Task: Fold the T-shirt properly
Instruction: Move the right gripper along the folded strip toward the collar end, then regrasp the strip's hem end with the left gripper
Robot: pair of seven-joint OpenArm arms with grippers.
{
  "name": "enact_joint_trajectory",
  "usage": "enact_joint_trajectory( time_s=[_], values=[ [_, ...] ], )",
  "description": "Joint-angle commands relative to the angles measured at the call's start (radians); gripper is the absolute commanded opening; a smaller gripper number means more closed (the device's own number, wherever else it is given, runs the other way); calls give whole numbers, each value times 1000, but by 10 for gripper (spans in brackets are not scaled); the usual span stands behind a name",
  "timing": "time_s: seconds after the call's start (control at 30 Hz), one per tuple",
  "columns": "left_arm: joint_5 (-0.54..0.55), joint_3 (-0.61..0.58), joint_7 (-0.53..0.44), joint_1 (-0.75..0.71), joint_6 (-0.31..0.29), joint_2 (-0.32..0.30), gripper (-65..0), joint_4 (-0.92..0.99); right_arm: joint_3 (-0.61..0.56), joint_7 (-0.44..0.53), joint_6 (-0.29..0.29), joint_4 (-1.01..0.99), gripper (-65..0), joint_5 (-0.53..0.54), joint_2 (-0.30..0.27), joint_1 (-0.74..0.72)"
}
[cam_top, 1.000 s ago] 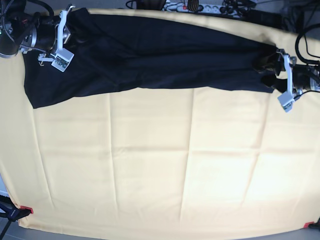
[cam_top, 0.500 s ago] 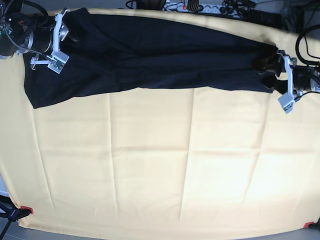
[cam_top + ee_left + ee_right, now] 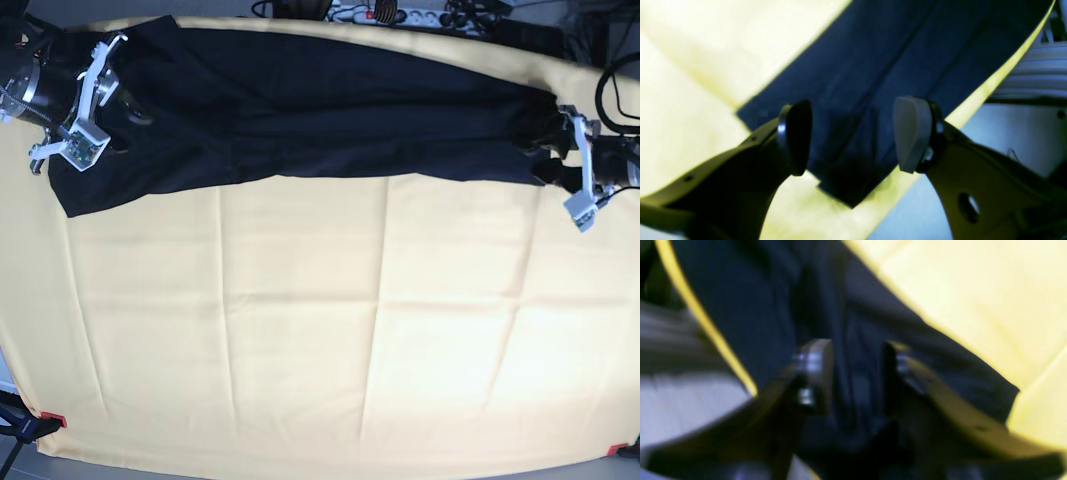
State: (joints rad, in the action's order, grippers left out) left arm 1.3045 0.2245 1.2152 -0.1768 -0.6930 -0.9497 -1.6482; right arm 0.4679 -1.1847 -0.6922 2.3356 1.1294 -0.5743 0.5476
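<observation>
At the far left of the base view we see our right end effector (image 3: 112, 110) over one end of the T-shirt (image 3: 320, 115). Its jaws are partly apart with nothing between them; it grips nothing. Our shirt lies long across the yellow cloth (image 3: 300, 330). Our left end effector (image 3: 548, 150) is partly open, holding nothing.
</observation>
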Motion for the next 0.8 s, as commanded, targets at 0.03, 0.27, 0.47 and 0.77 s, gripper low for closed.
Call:
enact_joint_trajectory(
  time_s=[0.03, 0.27, 0.47, 0.77],
  values=[
    [40, 74, -13, 11, 5, -19, -247, -10, 2, 29, -6, -4, -650, 15, 60, 1],
    [18, 306, -13, -19, 39, 73, -247, -9, -3, 85, -6, -161, -650, -76, 208, 0],
    [-62, 436, -46, -122, 79, 194, -247, -9, -3, 161, -6, -336, -650, -192, 211, 0],
    [-178, 515, -109, -245, 156, 369, -247, -6, -3, 152, -6, -386, -650, -192, 211, 1]
  ],
)
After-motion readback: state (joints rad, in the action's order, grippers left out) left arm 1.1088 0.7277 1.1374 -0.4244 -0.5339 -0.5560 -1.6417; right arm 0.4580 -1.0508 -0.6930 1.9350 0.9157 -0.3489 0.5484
